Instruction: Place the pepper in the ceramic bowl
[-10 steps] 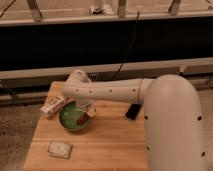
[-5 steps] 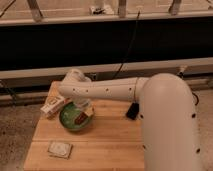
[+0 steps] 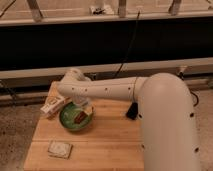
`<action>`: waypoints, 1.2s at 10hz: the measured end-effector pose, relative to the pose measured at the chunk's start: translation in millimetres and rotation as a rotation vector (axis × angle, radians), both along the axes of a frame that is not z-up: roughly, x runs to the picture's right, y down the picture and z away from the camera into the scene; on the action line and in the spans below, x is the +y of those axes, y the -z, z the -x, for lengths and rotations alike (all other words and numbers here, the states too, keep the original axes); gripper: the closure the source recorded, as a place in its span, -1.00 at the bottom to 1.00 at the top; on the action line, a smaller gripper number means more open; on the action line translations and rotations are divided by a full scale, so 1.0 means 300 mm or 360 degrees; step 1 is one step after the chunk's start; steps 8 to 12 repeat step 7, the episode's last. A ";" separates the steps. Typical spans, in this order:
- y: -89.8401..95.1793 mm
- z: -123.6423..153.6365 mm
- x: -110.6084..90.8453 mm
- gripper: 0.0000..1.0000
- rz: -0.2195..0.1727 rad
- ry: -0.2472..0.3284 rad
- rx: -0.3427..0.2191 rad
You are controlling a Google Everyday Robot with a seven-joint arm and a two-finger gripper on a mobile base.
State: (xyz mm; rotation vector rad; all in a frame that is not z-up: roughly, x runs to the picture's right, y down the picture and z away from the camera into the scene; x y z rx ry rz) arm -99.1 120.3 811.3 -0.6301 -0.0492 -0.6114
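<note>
One wooden bench (image 3: 107,145) fills the lower left and centre of the frame, and it carries a handful of single items. Far left, near the bench's upper left corner, lies one pale, box-like packet (image 3: 52,106), tilted, its right end just beside the bowl. Below it, toward the lower left of the frame, sits one small flat square packet (image 3: 60,149), well apart from everything else. Next comes one ceramic bowl (image 3: 75,118), green and glossy, and inside it rests one pepper (image 3: 80,117), a slim dark red shape lying slightly right of the bowl's centre. One end effector (image 3: 83,107) hangs just over the bowl's upper right rim at the tip of the white arm (image 3: 125,89); whether it is spread or closed, I cannot tell. Right of centre, one black phone (image 3: 132,111) lies on the bench, partly tucked against the arm's large white body, which takes up the right of the frame.
</note>
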 end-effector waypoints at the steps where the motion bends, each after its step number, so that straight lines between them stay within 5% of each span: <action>1: -0.002 -0.001 -0.004 -0.54 -0.0002 0.0001 0.0000; 12: -0.009 0.003 -0.014 -0.60 -0.0007 0.0006 -0.0004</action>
